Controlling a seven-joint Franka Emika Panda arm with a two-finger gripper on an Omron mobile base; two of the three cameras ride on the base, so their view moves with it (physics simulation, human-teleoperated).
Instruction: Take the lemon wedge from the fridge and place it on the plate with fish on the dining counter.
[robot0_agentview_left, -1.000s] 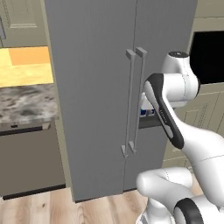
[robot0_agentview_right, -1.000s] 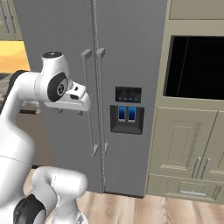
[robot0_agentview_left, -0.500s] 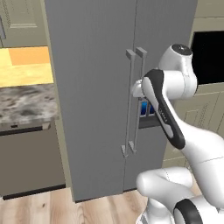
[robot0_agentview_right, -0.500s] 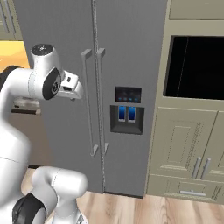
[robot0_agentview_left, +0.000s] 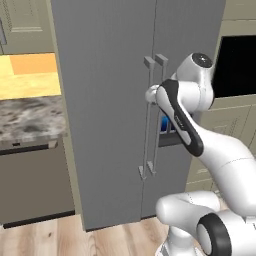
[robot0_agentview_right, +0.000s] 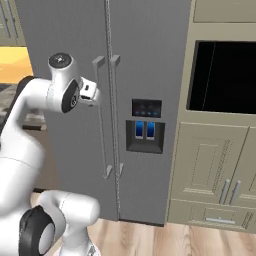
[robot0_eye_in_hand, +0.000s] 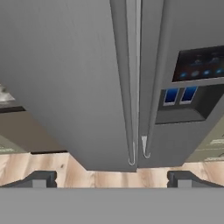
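**Fridge doors closed, tool raised before the handles**

Fridge (robot0_agentview_left: 110, 100) stands shut in front of us, both grey doors flush, so we cannot see the lemon wedge or anything of the shelves. Nearest to us is our own arm, bent at the elbow and lifted to about the upper part of the doors. The tool (robot0_eye_in_hand: 111, 177) points at the seam between the doors; its two dark fingertips (robot0_eye_in_hand: 41, 178) sit wide apart in the hand view, with nothing between them. From the right base view the tool (robot0_agentview_right: 90, 91) is just beside the left handle (robot0_agentview_right: 101, 120), and we cannot tell whether it touches. The two long bar handles run side by side down the middle, the right handle (robot0_agentview_right: 116, 117) close against the seam. On the right door we note a dark control panel (robot0_agentview_right: 146, 107) above a recessed dispenser (robot0_agentview_right: 145, 136) with two blue-lit panes. Left of the fridge, a granite tabletop (robot0_agentview_left: 27, 117) sits over a dark appliance front (robot0_agentview_left: 32, 182). Right of it, a black oven window (robot0_agentview_right: 225, 77) is set in beige cabinets (robot0_agentview_right: 210, 165). Pale wood floor (robot0_agentview_left: 50, 240) runs below.
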